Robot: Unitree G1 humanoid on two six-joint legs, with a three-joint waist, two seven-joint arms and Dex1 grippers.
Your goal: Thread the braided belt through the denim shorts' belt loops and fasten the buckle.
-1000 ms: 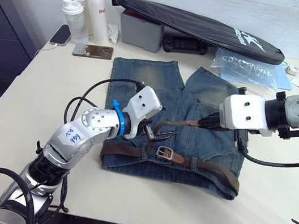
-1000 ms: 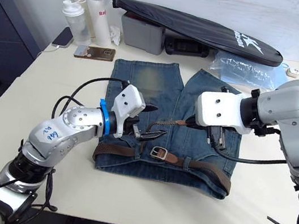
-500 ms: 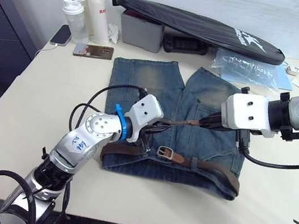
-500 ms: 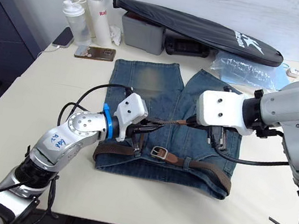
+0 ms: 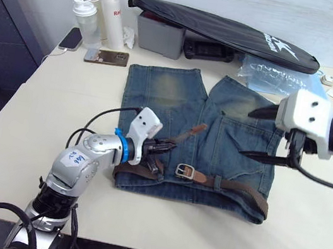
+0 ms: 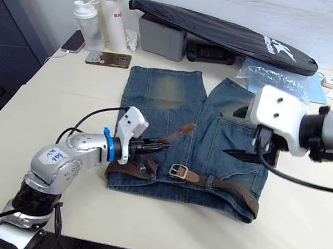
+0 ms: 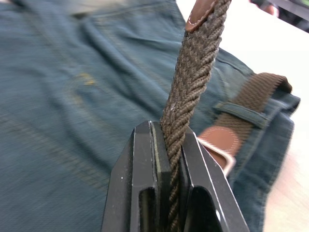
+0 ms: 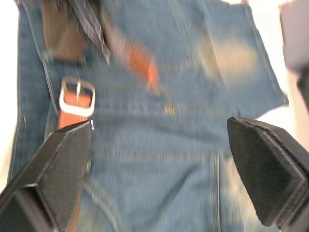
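With the left pincer (image 5: 162, 144) pinching the belt (image 5: 226, 186) lying along the shorts' (image 5: 219, 114) waistband and the right pincer (image 5: 256, 133) spread above, the loose tip could slip free.

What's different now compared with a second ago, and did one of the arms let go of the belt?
Yes. The right gripper has let go of the braided belt's tan tip and drawn back to the robot's right; its jaws now stand wide open above the denim shorts. The left gripper still clamps the strap, whose freed tip juts up. The buckle stayed on the waistband.
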